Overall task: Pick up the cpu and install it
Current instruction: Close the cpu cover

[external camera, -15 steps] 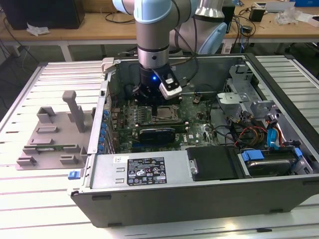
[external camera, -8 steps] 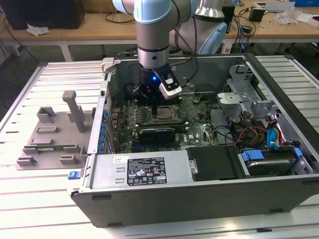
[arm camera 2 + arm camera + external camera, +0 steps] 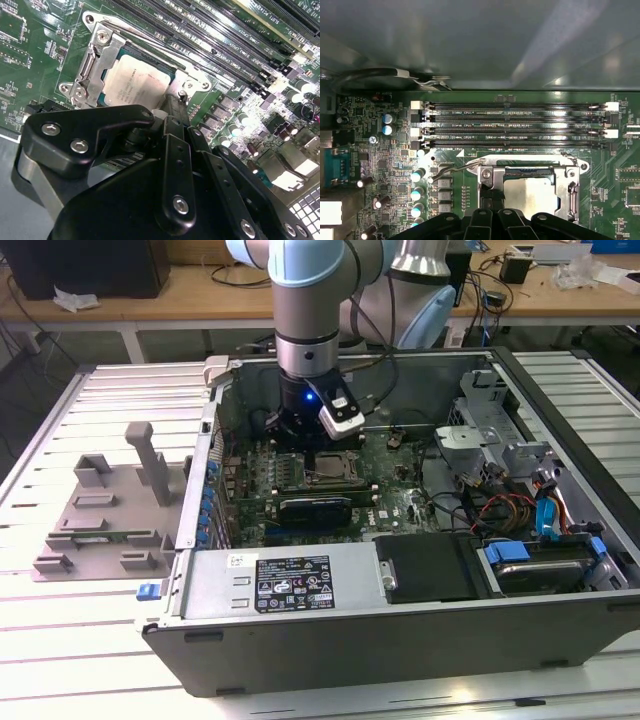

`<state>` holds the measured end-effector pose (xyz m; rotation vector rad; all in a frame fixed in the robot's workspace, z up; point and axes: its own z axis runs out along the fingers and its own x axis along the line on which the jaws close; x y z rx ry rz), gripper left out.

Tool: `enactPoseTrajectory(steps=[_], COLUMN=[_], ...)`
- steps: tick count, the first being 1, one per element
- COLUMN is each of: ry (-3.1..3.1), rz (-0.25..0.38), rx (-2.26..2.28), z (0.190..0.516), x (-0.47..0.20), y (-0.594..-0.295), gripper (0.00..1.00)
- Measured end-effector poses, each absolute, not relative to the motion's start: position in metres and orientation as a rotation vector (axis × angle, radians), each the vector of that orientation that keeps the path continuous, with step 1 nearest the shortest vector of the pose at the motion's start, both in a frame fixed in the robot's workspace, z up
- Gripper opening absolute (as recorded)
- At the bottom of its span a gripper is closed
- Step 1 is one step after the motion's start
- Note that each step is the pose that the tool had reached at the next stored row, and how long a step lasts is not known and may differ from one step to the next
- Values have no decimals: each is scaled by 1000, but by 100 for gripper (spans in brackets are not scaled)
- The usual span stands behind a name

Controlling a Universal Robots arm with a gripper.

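Observation:
The cpu (image 3: 135,82) is a silvery square chip lying flat inside the metal socket frame (image 3: 95,65) on the green motherboard. It also shows in the first wrist view as the cpu (image 3: 530,192). My gripper (image 3: 174,102) hangs straight down over the board inside the open computer case (image 3: 400,640). Its black fingers are drawn together, their tips at the socket's edge just beside the chip, with nothing between them. In the exterior view the gripper (image 3: 308,455) stands over the socket, and the arm partly hides the socket area.
Long memory slots (image 3: 515,125) run beside the socket. A black card (image 3: 315,508) lies just in front of it, then the power supply (image 3: 290,580). Drive bays and cables (image 3: 520,510) fill the case's right. A grey fixture plate (image 3: 100,510) sits on the table at left.

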<state>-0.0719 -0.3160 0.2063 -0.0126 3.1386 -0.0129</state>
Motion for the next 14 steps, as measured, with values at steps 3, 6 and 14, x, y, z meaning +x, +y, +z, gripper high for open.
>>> enactPoseTrajectory(steps=[3, 6, 14], ry=[3139, 3139, 3139], rz=[-14, -14, -14], rx=[-13, -13, -13], z=[211, 218, 221], x=[-72, -72, -72], y=[-316, -316, -316], gripper=[11, 11, 11])
